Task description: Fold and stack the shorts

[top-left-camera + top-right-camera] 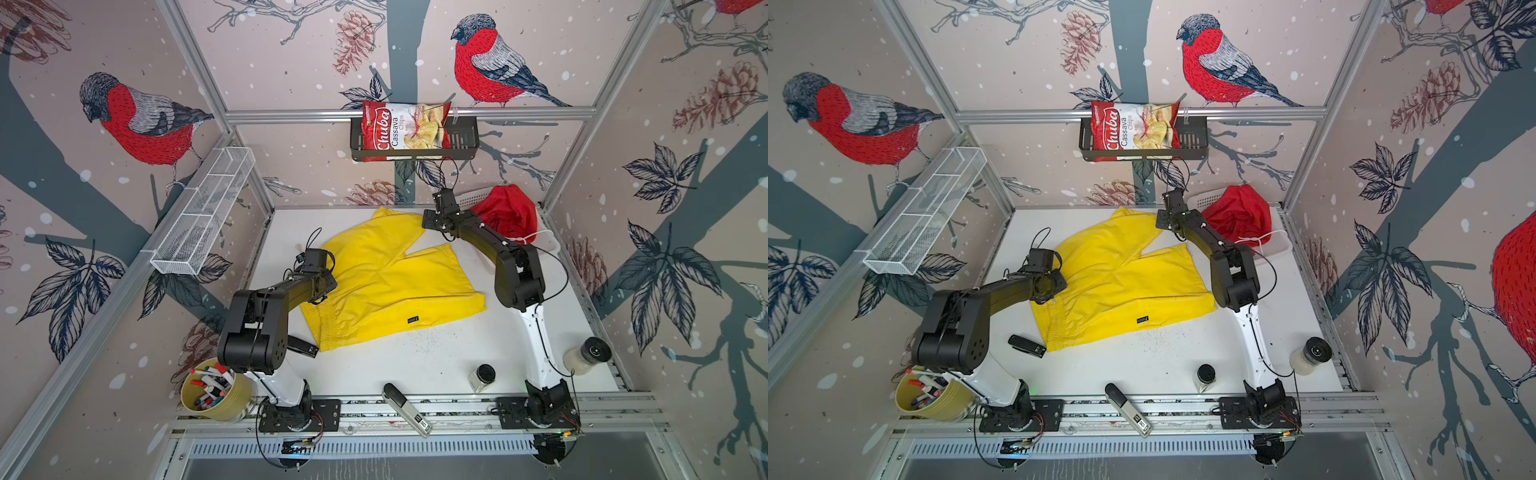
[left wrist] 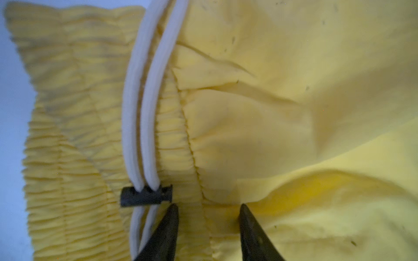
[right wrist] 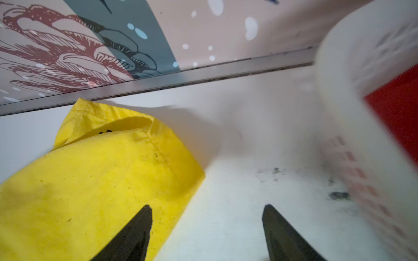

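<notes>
**Entry 1: yellow shorts** (image 1: 386, 282)
- Location: spread almost flat across the middle of the white table (image 1: 415, 365), with the gathered waistband toward the left arm and both legs fanned toward the right, the far one angled to the back.
- Handling: thin, light, limp cloth that should sag, crease and slide on the smooth top (no stiffness to lean on).
- Best holds: the ruched waistband, bulky enough to pinch, and the stitched leg hems.
- Avoid: the white drawstring (image 2: 140, 113) and its black toggle (image 2: 146, 195), since a tug there would probably only cinch the waist.

**Entry 2: red shorts** (image 1: 509, 212)
- Location: heaped unfolded in the white basket (image 1: 473, 195) at the back right corner, with a white cord (image 1: 528, 239) trailing over the rim.

**Entry 3: claws**
- The left gripper (image 2: 208, 206) has its fingers parted either side of the waistband seam, just beside the toggle. Nothing looks clamped.
- The right gripper (image 3: 208, 206) is spread wide and empty. One finger is over the far leg's hem, the other is over bare table, and the basket is close by.

**Entry 4: surroundings**
- A black clip-like tool (image 1: 303, 347) lies just beside the waistband corner and is the likeliest snag for a fold.
- The small jar (image 1: 482, 378), larger jar (image 1: 588, 355), grey handheld device (image 1: 405, 409) and cup of markers (image 1: 214, 392) are all near the front and well apart from the cloth.
- The chips bag (image 1: 403, 126) sits in a wall rack, off the table.
</notes>
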Controlling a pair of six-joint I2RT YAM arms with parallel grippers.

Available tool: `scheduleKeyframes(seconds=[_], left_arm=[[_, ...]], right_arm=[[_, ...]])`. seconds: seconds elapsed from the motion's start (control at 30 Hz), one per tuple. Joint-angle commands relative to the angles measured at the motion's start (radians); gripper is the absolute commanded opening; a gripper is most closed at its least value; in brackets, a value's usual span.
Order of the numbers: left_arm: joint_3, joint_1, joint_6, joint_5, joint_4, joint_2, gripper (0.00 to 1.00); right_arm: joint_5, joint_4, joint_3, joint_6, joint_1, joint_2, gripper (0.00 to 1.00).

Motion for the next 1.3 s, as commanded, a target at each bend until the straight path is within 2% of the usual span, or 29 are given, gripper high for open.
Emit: scheduleKeyframes(seconds=[0.0, 0.07, 0.13, 0.17, 0.27, 0.33, 0.5, 0.73, 0.97, 1.07, 1.13, 1.17, 1.27], left_arm=[[-0.032, -0.018, -0.010, 0.103, -0.236, 0.029, 0.44], [-0.038, -0.019, -0.010, 0.115, -0.223, 0.028, 0.43], [-0.042, -0.019, -0.009, 0.115, -0.216, 0.030, 0.43], [-0.043, -0.021, -0.011, 0.115, -0.215, 0.029, 0.43], [-0.040, -0.020, -0.012, 0.118, -0.211, 0.034, 0.41], [-0.044, -0.020, -0.017, 0.126, -0.206, 0.035, 0.40], [-0.062, -0.020, -0.026, 0.144, -0.192, 0.026, 0.39], [-0.095, -0.020, -0.028, 0.120, -0.201, -0.016, 0.39], [-0.130, -0.019, -0.023, 0.117, -0.195, -0.046, 0.39], [-0.135, -0.020, -0.023, 0.121, -0.192, -0.052, 0.38], [-0.137, -0.019, -0.020, 0.115, -0.197, -0.056, 0.39], [-0.137, -0.019, -0.019, 0.112, -0.201, -0.058, 0.39], [-0.141, -0.020, -0.019, 0.090, -0.227, -0.061, 0.38]], right_arm=[[-0.129, 0.057, 0.041, 0.074, -0.003, 0.054, 0.79], [-0.164, 0.082, 0.045, 0.095, -0.005, 0.076, 0.77], [-0.187, 0.101, 0.045, 0.101, -0.005, 0.087, 0.69], [-0.199, 0.105, 0.042, 0.103, -0.007, 0.091, 0.59], [-0.227, 0.098, 0.033, 0.113, -0.018, 0.092, 0.19], [-0.237, 0.073, 0.032, 0.116, -0.030, 0.082, 0.01], [-0.196, 0.056, -0.035, 0.077, -0.042, -0.026, 0.00], [-0.057, 0.020, -0.158, 0.042, -0.042, -0.236, 0.00], [-0.076, 0.036, -0.260, 0.040, -0.038, -0.356, 0.00], [-0.061, -0.004, -0.286, 0.052, -0.035, -0.334, 0.06], [-0.051, -0.014, -0.324, 0.062, -0.037, -0.316, 0.23], [-0.049, -0.013, -0.346, 0.066, -0.037, -0.312, 0.25], [-0.025, -0.009, -0.412, 0.074, -0.037, -0.316, 0.24]])
